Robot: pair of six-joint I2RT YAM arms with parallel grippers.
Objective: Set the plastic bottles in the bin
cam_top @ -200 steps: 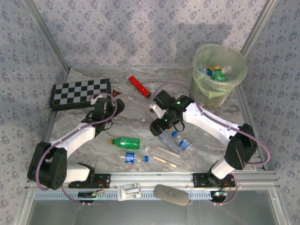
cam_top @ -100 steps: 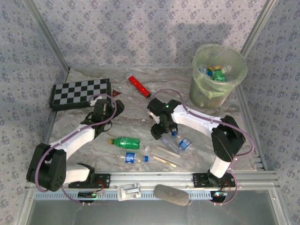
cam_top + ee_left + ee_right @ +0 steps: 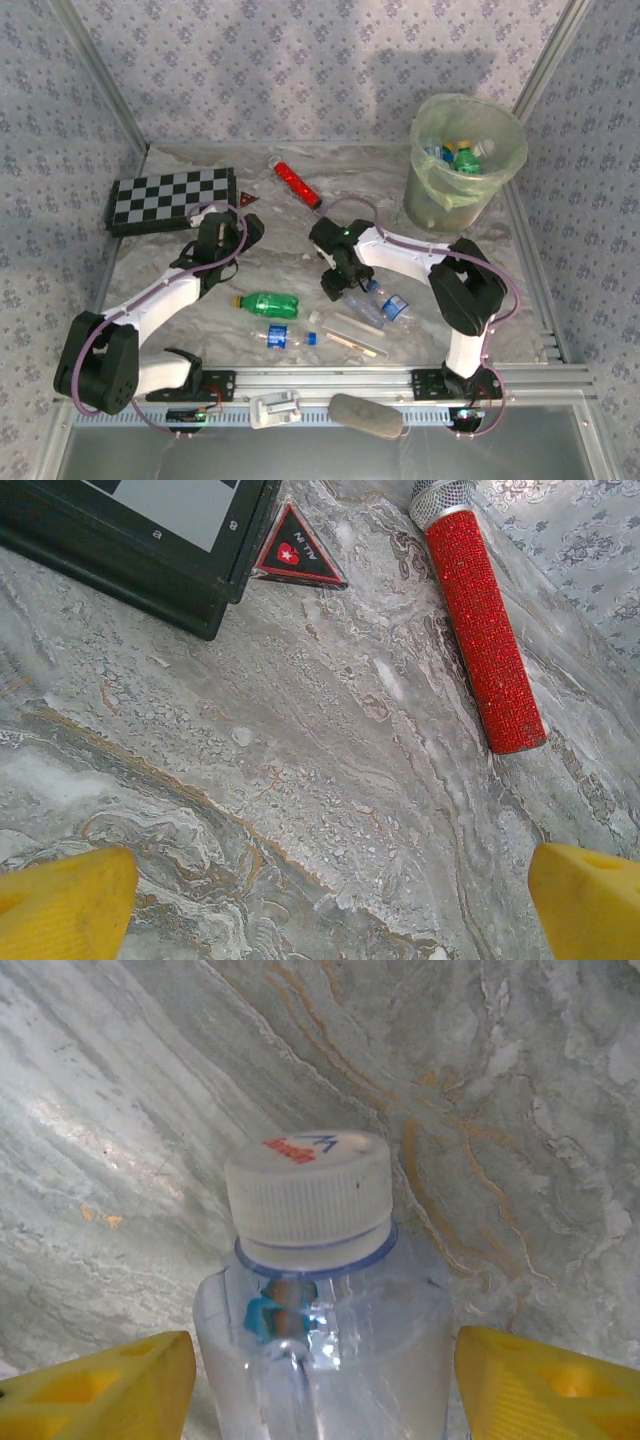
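Tabletop [image 3: 285, 265] marbling is giving a slick bed, so any bottle nudged sideways is likely to go rolling. At the far right corner the pale-green bin [image 3: 445, 205] is standing upright with a few bottles already lying inside. It is well apart from the pick, so a weak grip is risking a drop on that long carry. The right gripper [image 3: 322, 1385] is hanging with its yellow fingers spread, one on each side of the shoulder of a clear bottle [image 3: 320, 1330] lying on the table. Its white cap [image 3: 306, 1195] is pointing away, and neither finger seems to be touching it. Closing so near the tapering neck is inviting the bottle to squirt forward, or its thin wall to crumple. The left gripper [image 3: 320, 900] is hovering with fingers wide apart over bare table near the red glitter tube [image 3: 483, 630], which is not for the bin. A green bottle [image 3: 268, 304], a blue-capped bottle [image 3: 392, 306] just beside the target and a small blue-labelled bottle [image 3: 280, 337] are lying close, and lowering fingers could be knocking them.
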